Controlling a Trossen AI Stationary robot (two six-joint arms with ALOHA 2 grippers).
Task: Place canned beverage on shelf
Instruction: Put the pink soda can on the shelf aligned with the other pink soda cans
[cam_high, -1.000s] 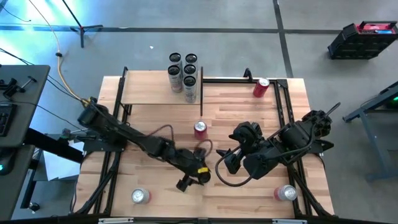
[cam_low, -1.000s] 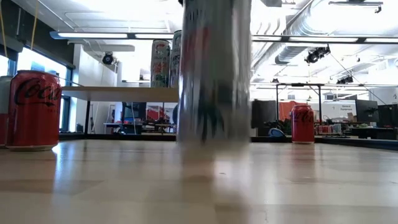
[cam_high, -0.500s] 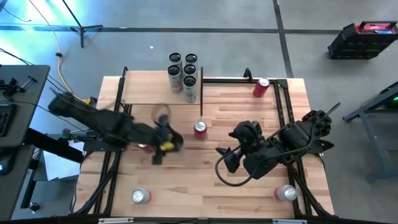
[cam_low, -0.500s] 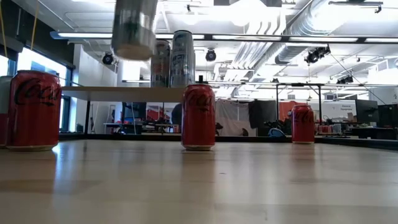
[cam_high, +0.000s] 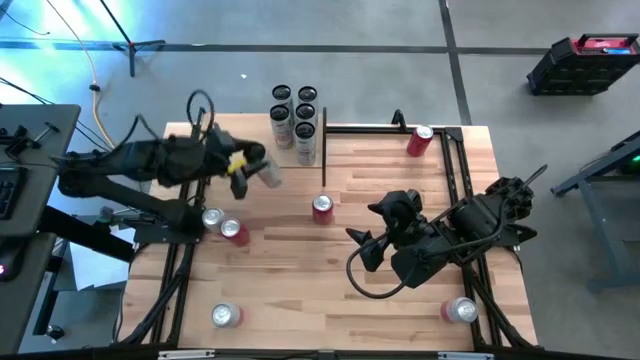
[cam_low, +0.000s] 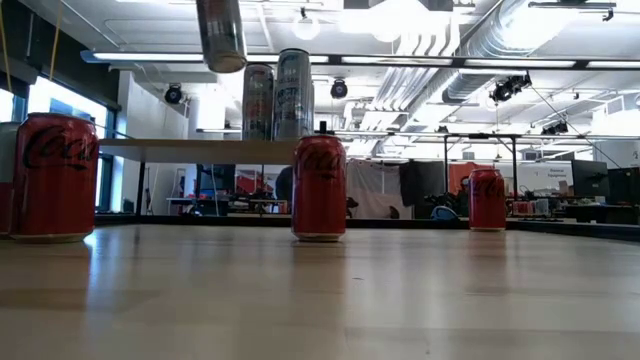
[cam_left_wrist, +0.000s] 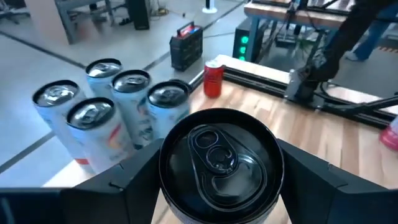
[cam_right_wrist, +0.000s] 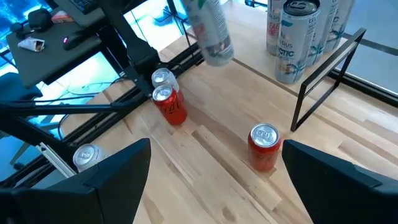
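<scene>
A tall silver can (cam_high: 266, 174) hangs in the air over the near edge of the shelf (cam_high: 230, 138), with my left gripper (cam_high: 247, 166) shut on it. In the low view the can (cam_low: 221, 35) is well above the shelf plank (cam_low: 190, 150). Several tall silver cans (cam_high: 295, 120) stand upright on the shelf's right end. My right gripper (cam_high: 364, 250) stands open above the table's right half with nothing between its fingers. A red can (cam_high: 322, 207) stands upright at mid-table. My left gripper pinches the silver can's round wall (cam_left_wrist: 177, 199) just below its top between its two fingers, one on each side. The fingers come nearly level from the table's left side, across the can. The can is lifted clear and hangs a little tilted, its bottom (cam_right_wrist: 217, 55) free.
More red cans stand at the far right (cam_high: 419, 139), near the left edge (cam_high: 232, 232) beside a silver-topped one (cam_high: 210, 217), and at the near left (cam_high: 225, 315) and near right (cam_high: 460, 310). Black metal posts (cam_high: 324, 160) frame the shelf.
My left gripper has risen from the table's near middle and swung toward the far left, rolling its wrist, with the silver can in its hold. The can has gone from table height to high above the shelf's near edge. The red mid-table can, hidden before, now shows.
</scene>
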